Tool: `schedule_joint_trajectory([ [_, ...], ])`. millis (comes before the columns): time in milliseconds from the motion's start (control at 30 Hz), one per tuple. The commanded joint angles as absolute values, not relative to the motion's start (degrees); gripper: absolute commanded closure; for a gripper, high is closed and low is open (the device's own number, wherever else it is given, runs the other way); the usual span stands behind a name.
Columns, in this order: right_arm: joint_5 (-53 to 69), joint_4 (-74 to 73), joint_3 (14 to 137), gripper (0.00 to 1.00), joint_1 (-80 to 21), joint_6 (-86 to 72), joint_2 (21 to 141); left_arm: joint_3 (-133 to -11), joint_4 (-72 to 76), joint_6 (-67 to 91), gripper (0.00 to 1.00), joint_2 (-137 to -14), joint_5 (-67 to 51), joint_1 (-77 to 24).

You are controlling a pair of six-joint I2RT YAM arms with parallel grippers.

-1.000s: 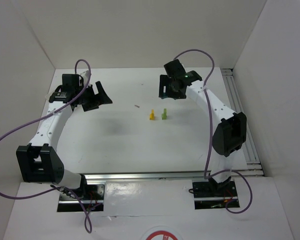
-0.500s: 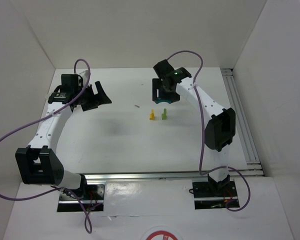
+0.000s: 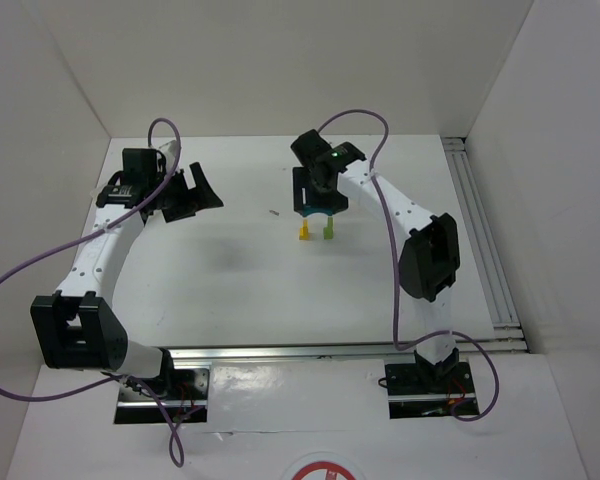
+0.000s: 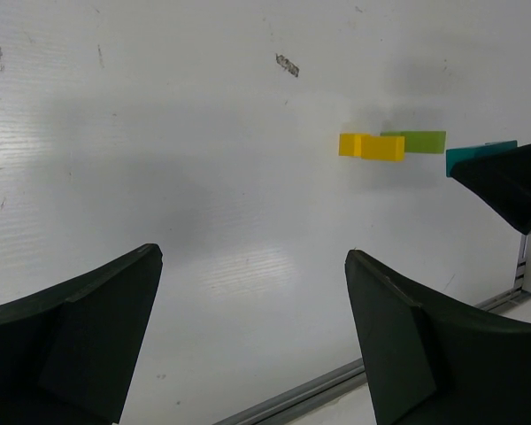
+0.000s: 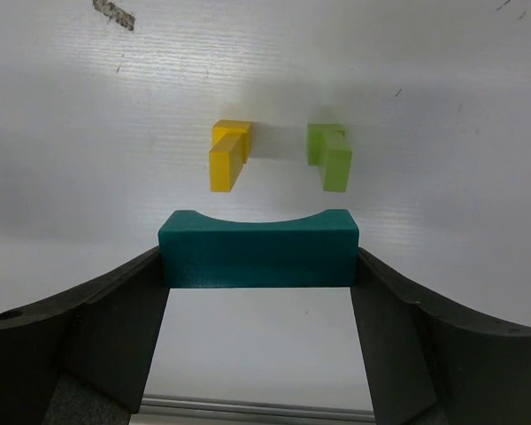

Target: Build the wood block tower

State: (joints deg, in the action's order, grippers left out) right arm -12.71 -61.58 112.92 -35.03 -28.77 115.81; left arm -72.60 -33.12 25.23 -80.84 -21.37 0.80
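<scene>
A yellow block [image 3: 304,231] and a light green block [image 3: 328,230] stand upright side by side on the white table, a small gap between them. My right gripper [image 3: 319,206] is shut on the teal arch piece [image 5: 258,247] and holds it in the air just behind and above the two pillars, apart from them. The pillars show ahead of the arch in the right wrist view, yellow [image 5: 229,156] and green [image 5: 330,156]. My left gripper [image 3: 194,192] is open and empty at the far left; its view shows the yellow block [image 4: 371,146], green block [image 4: 416,141] and arch [image 4: 478,155].
A small dark fleck [image 3: 274,211] lies on the table left of the blocks. A metal rail [image 3: 480,215] runs along the right side of the table. White walls close in the back and both sides.
My right gripper has swung left and forward with the teal arch, from behind and right of the blocks to just over them. The left arm has not moved.
</scene>
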Motion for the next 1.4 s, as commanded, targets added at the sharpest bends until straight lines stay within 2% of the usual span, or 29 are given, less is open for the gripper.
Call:
schedule_joint_trajectory([
  [0, -14.50, -61.35, 113.55, 0.23, -35.60, -29.71, 116.54, -71.81, -32.26, 23.73, 0.03, -79.54, -21.45, 0.53],
  [1367, -13.27, -58.10, 109.78, 0.23, -35.60, -28.12, 118.74, -71.81, -32.26, 23.73, 0.03, -80.60, -20.92, 0.53],
])
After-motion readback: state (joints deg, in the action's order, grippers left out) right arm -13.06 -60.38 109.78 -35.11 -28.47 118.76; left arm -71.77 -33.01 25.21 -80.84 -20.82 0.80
